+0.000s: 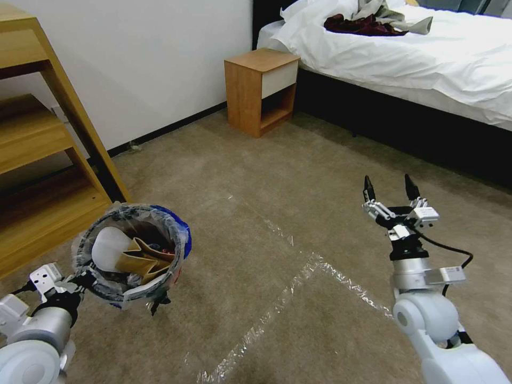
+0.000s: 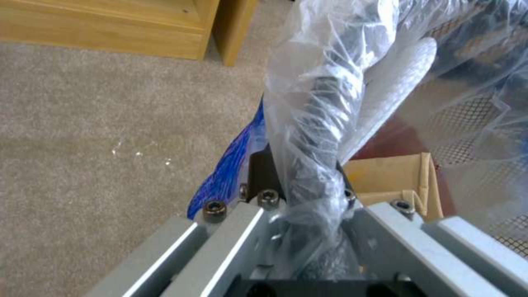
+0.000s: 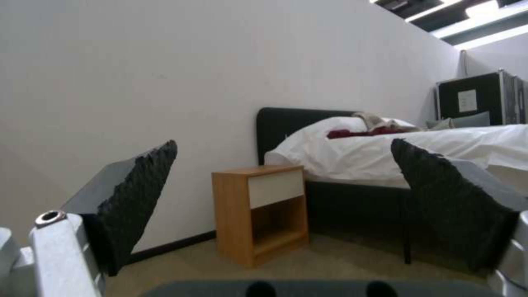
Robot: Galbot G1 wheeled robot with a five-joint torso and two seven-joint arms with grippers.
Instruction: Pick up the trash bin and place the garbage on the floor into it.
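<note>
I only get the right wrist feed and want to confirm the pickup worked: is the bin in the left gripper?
Observer: Yes, the left gripper is shut on the trash bin at its bagged rim, holding it off the floor.
Operator: Anything in it?
Observer: A white slipper and a brown cardboard scrap lie inside.
Operator: And my right gripper?
Observer: The right gripper is open and empty, raised above the carpet, pointing toward the bed.
</note>
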